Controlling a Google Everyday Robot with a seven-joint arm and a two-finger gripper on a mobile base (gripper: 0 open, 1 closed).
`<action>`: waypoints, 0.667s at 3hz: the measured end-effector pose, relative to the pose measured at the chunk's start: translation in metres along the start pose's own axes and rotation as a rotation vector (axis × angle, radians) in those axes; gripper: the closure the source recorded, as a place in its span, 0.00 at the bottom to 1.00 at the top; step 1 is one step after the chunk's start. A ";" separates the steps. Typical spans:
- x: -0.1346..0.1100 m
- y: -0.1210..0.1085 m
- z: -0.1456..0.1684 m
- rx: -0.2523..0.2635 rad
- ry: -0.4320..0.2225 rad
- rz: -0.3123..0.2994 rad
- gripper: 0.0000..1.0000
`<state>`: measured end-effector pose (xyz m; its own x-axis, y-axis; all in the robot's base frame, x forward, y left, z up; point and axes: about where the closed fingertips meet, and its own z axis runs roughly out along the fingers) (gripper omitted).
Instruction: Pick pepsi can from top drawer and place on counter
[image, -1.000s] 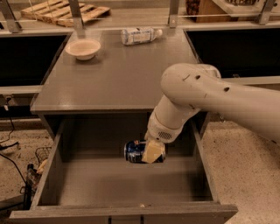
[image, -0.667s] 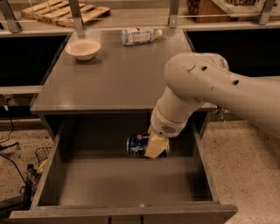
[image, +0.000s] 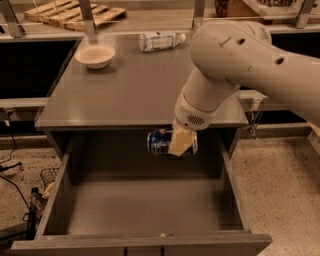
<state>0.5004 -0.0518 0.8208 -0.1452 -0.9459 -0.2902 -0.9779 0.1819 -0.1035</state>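
Camera view, looking down from the front onto a grey cabinet with its top drawer (image: 57, 197) pulled fully open toward the viewer. The drawer is a wide, deep box with plain grey walls and a bare grey floor.

A thick white robot arm (image: 235, 55) reaches in from the upper right and bends down over the cabinet's front edge. At its end the gripper (image: 178, 145) hangs just in front of that edge, over the back part of the drawer. Its jaws are clamped on the pepsi can (image: 157, 142) – one pale tan finger crosses the can's side. The dark-blue can lies sideways in the grip, held in the air well clear of the drawer floor and just below the level of the counter (image: 125, 92).

The counter is a flat, matte grey rectangle with a faint speckle. At its far left corner sits a shallow, pale bowl (image: 95, 55). Near the far edge, to the right of the bowl, a clear plastic bottle (image: 159, 41) with a white label lies on its side.

Behind the counter, a wooden pallet (image: 75, 14) rests on a surface at the upper left. Dark recesses flank the cabinet on both sides. The floor (image: 285, 185) is pale and speckled – it shows on the right and the left of the drawer, where black cables (image: 10, 165) trail across it.
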 end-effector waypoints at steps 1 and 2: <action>-0.022 -0.037 -0.047 0.075 0.023 -0.003 1.00; -0.022 -0.038 -0.047 0.075 0.023 -0.003 1.00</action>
<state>0.5330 -0.0510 0.8761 -0.1462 -0.9523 -0.2678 -0.9644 0.1976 -0.1760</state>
